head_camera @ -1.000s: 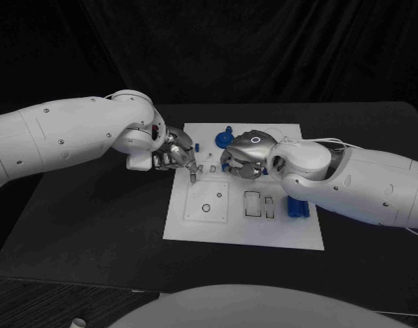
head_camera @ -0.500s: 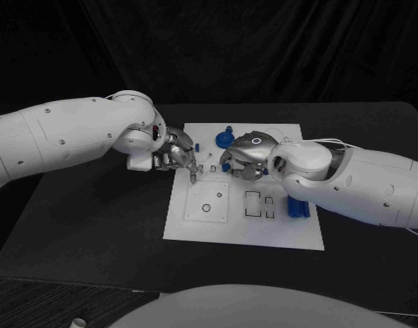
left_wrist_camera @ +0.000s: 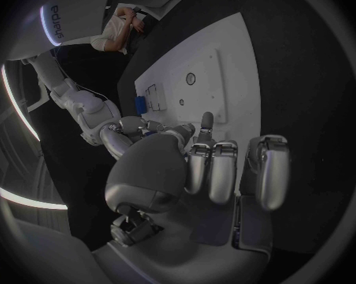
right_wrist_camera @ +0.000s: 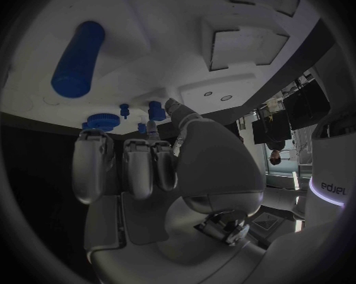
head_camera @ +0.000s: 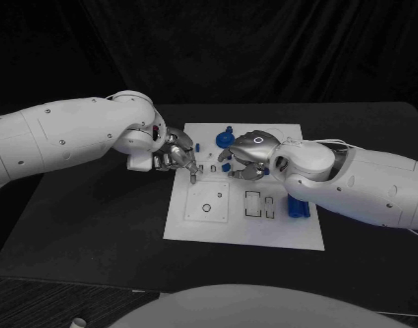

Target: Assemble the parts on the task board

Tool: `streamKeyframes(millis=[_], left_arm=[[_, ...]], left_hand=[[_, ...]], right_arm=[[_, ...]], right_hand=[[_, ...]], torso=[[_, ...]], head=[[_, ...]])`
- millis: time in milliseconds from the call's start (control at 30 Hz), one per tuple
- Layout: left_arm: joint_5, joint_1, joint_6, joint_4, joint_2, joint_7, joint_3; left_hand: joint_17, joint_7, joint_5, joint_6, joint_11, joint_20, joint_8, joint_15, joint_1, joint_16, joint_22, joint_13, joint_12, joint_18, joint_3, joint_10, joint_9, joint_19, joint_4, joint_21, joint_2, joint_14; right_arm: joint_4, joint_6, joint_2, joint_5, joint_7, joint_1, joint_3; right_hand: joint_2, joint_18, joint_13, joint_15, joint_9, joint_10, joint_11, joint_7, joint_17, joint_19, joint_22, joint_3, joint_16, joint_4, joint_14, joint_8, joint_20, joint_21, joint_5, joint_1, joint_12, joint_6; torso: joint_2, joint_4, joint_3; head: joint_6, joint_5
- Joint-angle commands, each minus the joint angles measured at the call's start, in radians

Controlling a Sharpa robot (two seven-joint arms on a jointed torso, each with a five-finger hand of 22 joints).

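Observation:
The white task board (head_camera: 244, 222) lies mid-table. My left hand (head_camera: 175, 158) hovers over its left edge. In the left wrist view the fingers (left_wrist_camera: 225, 170) are curled in with nothing in them, and one points down at the board (left_wrist_camera: 225, 76). My right hand (head_camera: 244, 161) hangs over the board's upper middle with its fingers (right_wrist_camera: 127, 161) curled; whether the fingertips pinch a small part is unclear. A blue gear (right_wrist_camera: 105, 120) and small blue pegs (right_wrist_camera: 156, 112) stand just past those fingertips. A blue cylinder (head_camera: 298, 208) (right_wrist_camera: 77, 60) lies on the board's right edge.
More blue parts (head_camera: 225, 134) stand at the board's far end. Outlined recesses (head_camera: 207, 202) and slots (head_camera: 258, 203) mark the board's middle. My two hands are close together over the board. Bare black table (head_camera: 91, 232) surrounds the board.
My right hand has edged slightly to the right over the board. My left hand holds its place.

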Motion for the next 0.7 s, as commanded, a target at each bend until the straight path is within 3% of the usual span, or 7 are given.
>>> streamKeyframes(millis=[33, 233, 367, 467, 500, 600, 700], left_arm=[[0.007, -0.002, -0.001, 0.005, -0.002, 0.02, 0.001], [0.007, -0.002, -0.014, 0.015, -0.014, 0.039, 0.001], [0.007, -0.002, -0.036, 0.026, -0.021, 0.07, 0.001], [0.007, -0.002, -0.058, 0.038, -0.025, 0.096, 0.001], [0.006, -0.001, -0.068, 0.044, -0.027, 0.106, 0.001], [-0.038, 0.001, -0.097, 0.06, -0.029, 0.141, 0.001], [-0.153, 0.007, -0.132, 0.072, -0.025, 0.184, 0.001]], left_hand=[[0.263, 0.002, 0.004, -0.002, 0.009, 0.004, -0.004, 0.008, 0.0, 0.003, 0.182, 0.263, 0.003, 0.019, 0.005, 0.105, -0.001, 0.014, -0.003, -0.006, 0.01, 0.106], [0.263, 0.001, 0.004, 0.001, 0.009, 0.005, -0.003, 0.008, 0.01, 0.003, 0.184, 0.263, 0.003, 0.019, 0.006, 0.105, -0.001, 0.015, -0.021, -0.005, -0.003, 0.106], [0.263, 0.0, -0.008, 0.006, 0.008, 0.005, -0.001, 0.008, 0.022, 0.003, 0.186, 0.263, 0.003, 0.019, 0.002, 0.105, -0.001, 0.017, -0.045, -0.004, -0.024, 0.106], [0.263, 0.002, -0.048, 0.008, 0.01, 0.006, -0.002, 0.009, 0.011, 0.003, 0.188, 0.263, 0.003, 0.018, -0.014, 0.105, -0.002, 0.018, -0.038, -0.003, -0.034, 0.106], [0.263, 0.002, -0.059, 0.008, 0.01, 0.007, -0.002, 0.009, 0.007, 0.003, 0.189, 0.263, 0.003, 0.018, -0.018, 0.105, -0.003, 0.019, -0.034, -0.002, -0.035, 0.106], [0.263, 0.002, -0.079, 0.008, 0.01, 0.007, -0.004, 0.01, 0.004, 0.003, 0.19, 0.263, 0.003, 0.017, -0.029, 0.105, -0.004, 0.021, -0.028, -0.001, -0.04, 0.106], [0.263, 0.002, -0.105, 0.012, 0.011, 0.008, -0.003, 0.01, -0.004, 0.003, 0.194, 0.263, 0.003, 0.016, -0.047, 0.105, -0.005, 0.024, -0.016, 0.002, -0.052, 0.106]], right_arm=[[0.011, -0.111, -0.011, -0.003, 0.029, 0.003, 0.0], [0.06, -0.237, -0.057, -0.002, 0.076, 0.04, 0.0], [0.114, -0.324, -0.111, 0.042, 0.116, 0.093, 0.0], [0.146, -0.364, -0.154, 0.1, 0.139, 0.132, 0.0], [0.157, -0.374, -0.171, 0.122, 0.146, 0.145, 0.0], [0.176, -0.391, -0.215, 0.179, 0.152, 0.17, 0.0], [0.193, -0.39, -0.268, 0.253, 0.148, 0.187, 0.0]], right_hand=[[-0.014, 0.014, 0.197, -0.009, -0.022, 0.058, -0.008, -0.004, 0.165, 0.004, 0.202, -0.037, -0.008, 0.025, 0.072, -0.001, -0.008, -0.011, -0.025, 0.011, -0.008, -0.044], [-0.02, 0.014, 0.196, -0.007, -0.028, 0.058, -0.007, 0.002, 0.164, 0.003, 0.202, -0.082, -0.008, 0.083, 0.071, 0.013, -0.008, -0.013, -0.057, 0.027, -0.009, 0.001], [-0.016, 0.01, 0.213, 0.001, -0.032, 0.07, 0.003, 0.015, 0.176, 0.013, 0.208, -0.117, -0.001, 0.186, 0.076, 0.031, -0.001, 0.004, -0.068, -0.008, 0.001, 0.047], [-0.017, 0.005, 0.239, 0.007, -0.025, 0.088, 0.012, 0.027, 0.198, 0.023, 0.214, -0.124, 0.01, 0.219, 0.084, 0.048, 0.003, 0.022, -0.066, -0.015, 0.015, 0.082], [0.01, 0.004, 0.244, 0.012, -0.02, 0.092, 0.016, 0.032, 0.204, 0.025, 0.215, -0.127, 0.013, 0.229, 0.086, 0.054, 0.006, 0.027, -0.048, -0.059, 0.017, 0.097], [0.028, 0.002, 0.256, 0.017, -0.011, 0.099, 0.023, 0.041, 0.214, 0.031, 0.218, -0.128, 0.018, 0.229, 0.089, 0.067, 0.011, 0.037, -0.034, -0.096, 0.024, 0.123], [0.071, -0.003, 0.263, 0.023, 0.005, 0.104, 0.031, 0.049, 0.231, 0.042, 0.225, -0.125, 0.026, 0.229, 0.095, 0.094, 0.017, 0.058, 0.014, -0.151, 0.027, 0.16]], torso=[[0.0, -0.0003, -0.0002], [0.001, 0.0001, 0.0004], [0.001, -0.0001, 0.0005], [0.001, -0.0004, 0.0], [-0.001, -0.0004, -0.0006], [-0.002, -0.0007, -0.0001], [-0.003, 0.0001, 0.0016]], head=[[0.0, 0.003], [0.0, 0.011], [0.0, 0.01], [0.0, 0.006], [0.0, 0.004], [0.0, -0.002], [0.0, -0.007]])
